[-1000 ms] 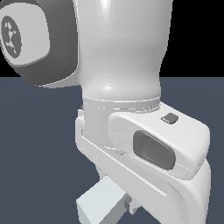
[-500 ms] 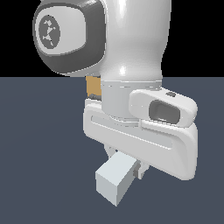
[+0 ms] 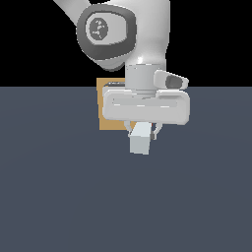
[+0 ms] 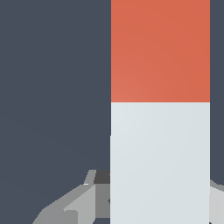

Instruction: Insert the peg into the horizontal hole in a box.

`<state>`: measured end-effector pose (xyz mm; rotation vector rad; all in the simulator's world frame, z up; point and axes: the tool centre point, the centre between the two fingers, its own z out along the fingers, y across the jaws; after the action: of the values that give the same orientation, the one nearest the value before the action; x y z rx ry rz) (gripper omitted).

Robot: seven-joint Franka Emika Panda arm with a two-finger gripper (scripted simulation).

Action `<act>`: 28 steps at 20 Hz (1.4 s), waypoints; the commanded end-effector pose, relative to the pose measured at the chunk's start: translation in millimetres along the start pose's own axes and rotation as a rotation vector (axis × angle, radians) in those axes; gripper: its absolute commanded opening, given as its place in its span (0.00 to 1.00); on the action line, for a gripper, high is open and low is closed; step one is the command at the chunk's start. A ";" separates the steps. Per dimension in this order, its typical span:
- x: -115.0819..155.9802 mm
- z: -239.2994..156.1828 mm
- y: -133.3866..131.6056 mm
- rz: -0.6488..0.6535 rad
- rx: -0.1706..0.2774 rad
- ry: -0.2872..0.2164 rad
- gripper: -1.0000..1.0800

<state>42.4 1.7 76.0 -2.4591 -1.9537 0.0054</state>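
My gripper (image 3: 143,132) is shut on the peg (image 3: 140,138), whose pale grey-white end sticks out toward the camera in the exterior view. In the wrist view the peg (image 4: 160,113) runs long through the picture, pale grey-white near the fingers (image 4: 78,201) and red-orange at the far end. The tan-brown box (image 3: 109,106) stands behind the hand, on the exterior view's left, mostly covered by it. Its hole is hidden. The peg is held above the dark floor.
The dark grey-blue floor (image 3: 59,197) spreads all around. The arm's large white links (image 3: 123,29) fill the upper middle of the exterior view and cover part of the box.
The arm has drawn back from the camera and looks smaller. The hand has turned, so the peg's end now faces the camera squarely. The box has come into view behind it.
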 end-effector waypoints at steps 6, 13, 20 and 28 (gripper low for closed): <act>59.1 -23.3 -26.3 -0.209 -0.004 0.001 0.00; 66.6 -26.2 -32.0 -0.237 -0.003 0.002 0.00; 65.9 -28.4 -30.9 -0.239 -0.006 0.002 0.00; 80.0 -26.5 -36.2 -0.238 -0.003 0.001 0.00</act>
<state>24.4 80.9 99.8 -2.2107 -2.2288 0.0083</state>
